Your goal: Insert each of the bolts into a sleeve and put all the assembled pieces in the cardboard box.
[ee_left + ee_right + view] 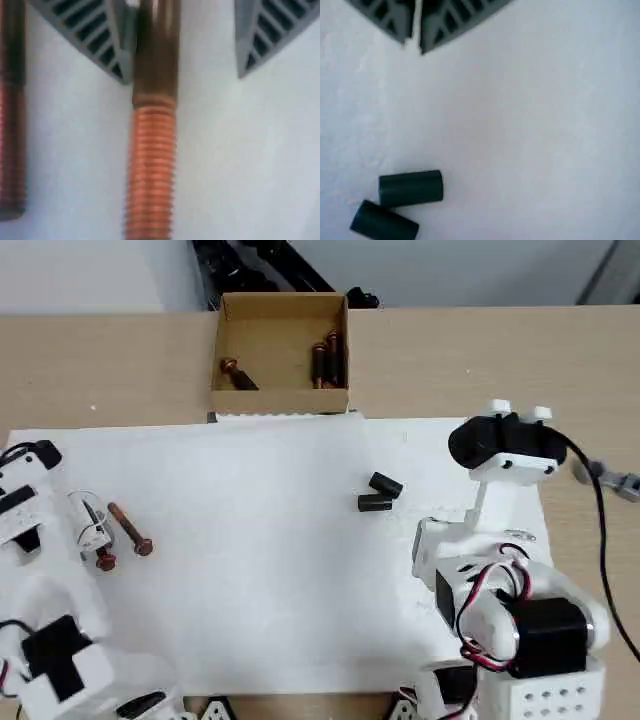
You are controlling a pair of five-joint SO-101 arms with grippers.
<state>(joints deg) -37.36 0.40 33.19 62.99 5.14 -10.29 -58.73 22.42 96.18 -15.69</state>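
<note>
The copper-coloured threaded metal bolt (152, 165) lies flat near the left edge of the white paper sheet (260, 570), between the wide-open jaws of the left gripper (183, 77), nothing clamped yet. We reckon it's stiff, heavyish and rolls easily, so grab the smooth shank, not the threads. The right gripper (417, 47) is pinched nearly together and empty, near two black cylindrical sleeves (411, 188) toward the sheet's right edge.

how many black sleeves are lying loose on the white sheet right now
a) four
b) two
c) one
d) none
b: one black sleeve lies right beside a second sleeve on the white sheet, and the high view shows no other loose sleeve there.
</note>
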